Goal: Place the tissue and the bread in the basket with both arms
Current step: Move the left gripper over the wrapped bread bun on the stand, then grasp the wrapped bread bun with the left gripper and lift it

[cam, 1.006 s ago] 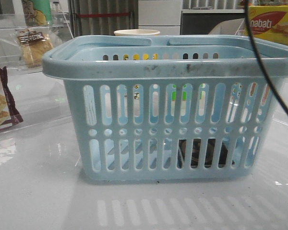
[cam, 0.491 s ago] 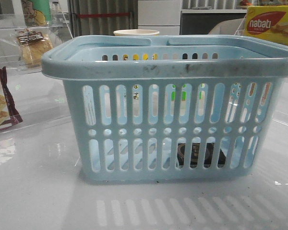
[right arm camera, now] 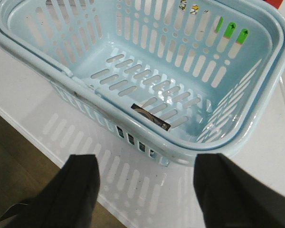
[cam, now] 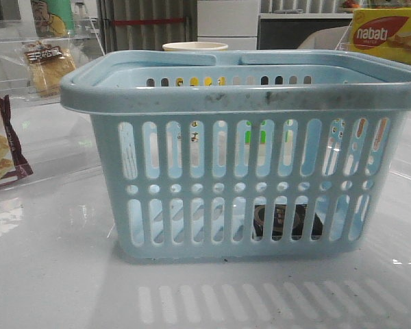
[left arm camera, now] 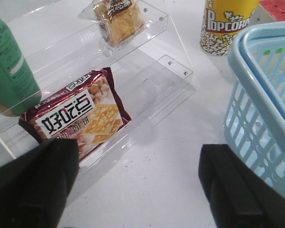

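I am looking over the right gripper first: its jaws are standing wide apart with nothing between them, hanging above the near rim of the basket. Down inside, the tissue is lying flat on the slotted floor against the near wall, and in the front view it is showing dark through the lower slots. I am judging that half of the job done.

The left gripper is also gaping and holding nothing, hovering over bare worktop between the basket's side and a clear acrylic shelf. I am reading that pose as a lead-in to the bread, which is resting in its clear wrapper on the shelf's upper step, well apart from the jaws. A maroon biscuit packet is sitting on the lower step, nearer, so I am wary of grabbing it by mistake.

Farther off, a green bottle, a popcorn tub and a yellow wafer box are standing on the glossy white worktop, which is mirroring the basket's slots.
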{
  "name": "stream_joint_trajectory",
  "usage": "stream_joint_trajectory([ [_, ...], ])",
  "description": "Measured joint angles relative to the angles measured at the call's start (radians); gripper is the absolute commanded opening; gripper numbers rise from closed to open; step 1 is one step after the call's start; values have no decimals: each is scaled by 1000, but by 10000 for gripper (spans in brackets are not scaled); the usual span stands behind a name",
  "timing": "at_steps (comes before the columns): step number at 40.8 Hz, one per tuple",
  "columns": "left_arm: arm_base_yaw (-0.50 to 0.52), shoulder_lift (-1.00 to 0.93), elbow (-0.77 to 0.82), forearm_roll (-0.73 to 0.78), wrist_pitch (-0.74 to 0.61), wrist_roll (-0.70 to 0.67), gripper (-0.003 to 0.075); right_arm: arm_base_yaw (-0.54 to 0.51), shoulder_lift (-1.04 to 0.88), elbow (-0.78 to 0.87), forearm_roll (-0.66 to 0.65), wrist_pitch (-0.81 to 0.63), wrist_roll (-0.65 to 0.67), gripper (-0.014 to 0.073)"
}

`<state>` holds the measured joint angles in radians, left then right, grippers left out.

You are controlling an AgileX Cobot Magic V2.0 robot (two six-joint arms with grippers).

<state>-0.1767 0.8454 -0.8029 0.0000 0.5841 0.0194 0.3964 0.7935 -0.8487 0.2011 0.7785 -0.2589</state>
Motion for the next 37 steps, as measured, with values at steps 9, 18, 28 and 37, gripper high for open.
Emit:
stream_joint_trajectory([
  [9,0,291,-165,31,-64,0,603,0,0,0,0,0,0,539],
  [18,39,596,-403,45,-88,0,603,0,0,0,0,0,0,539],
  [28,83,881,-653,7,-93,-8,603,0,0,0,0,0,0,539],
  [37,85,1057,-758,0,-149,-9,603,0,0,0,0,0,0,539],
])
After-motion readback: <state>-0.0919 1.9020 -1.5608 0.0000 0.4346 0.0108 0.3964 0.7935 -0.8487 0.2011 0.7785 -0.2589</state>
